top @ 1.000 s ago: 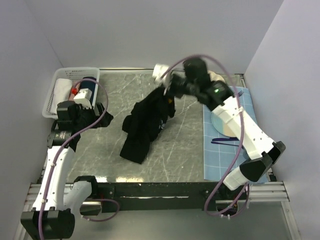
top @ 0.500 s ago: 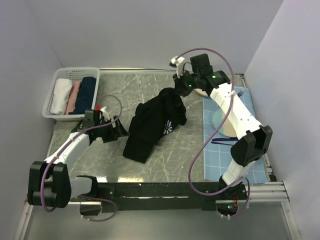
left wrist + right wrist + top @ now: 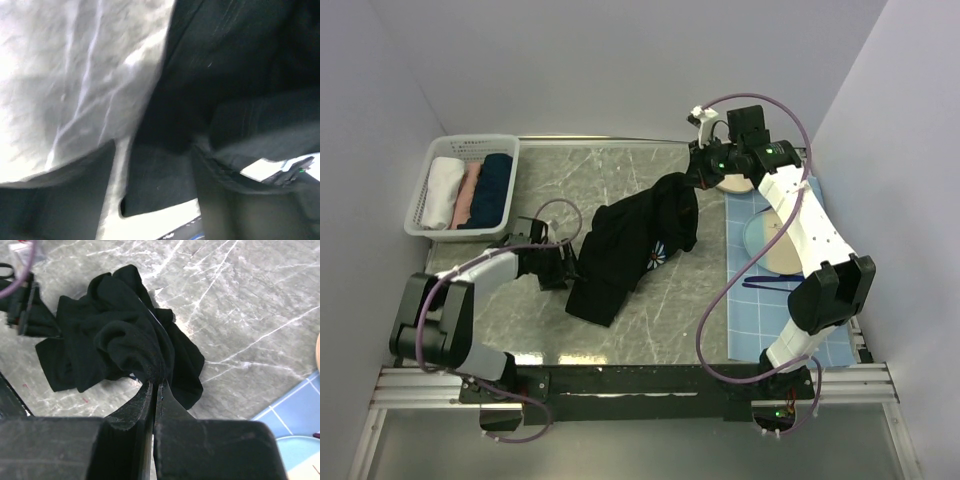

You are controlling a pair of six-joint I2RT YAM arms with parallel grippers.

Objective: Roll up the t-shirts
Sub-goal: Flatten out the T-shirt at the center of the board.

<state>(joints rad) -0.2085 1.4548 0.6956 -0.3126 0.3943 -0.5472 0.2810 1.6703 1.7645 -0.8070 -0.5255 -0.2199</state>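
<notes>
1. Cloth of the black t-shirt (image 3: 630, 245) is judged soft, light and limp. It is seen crumpled near the middle of the marble-patterned table (image 3: 650, 320), with one end drawn up toward the far right.
2. The right gripper (image 3: 156, 386) is seen pressed together on a raised fold of the t-shirt, which is held above the table while the rest trails down to the surface.
3. The left gripper (image 3: 563, 268) is found low at the shirt's near-left edge. In the blurred left wrist view its fingers (image 3: 60, 205) are seen apart with dark cloth between them, and no pinch can be confirmed.
4. Little weight is expected, but bunching and slipping are likely, since nothing stiff is offered.
5. A hold is best taken at a hem or shoulder seam, where doubled fabric gives bite. Two well-separated points would let the shirt be spread flat before rolling.
6. Rolled garments are seen in the white basket (image 3: 435, 170) at the far left.
</notes>
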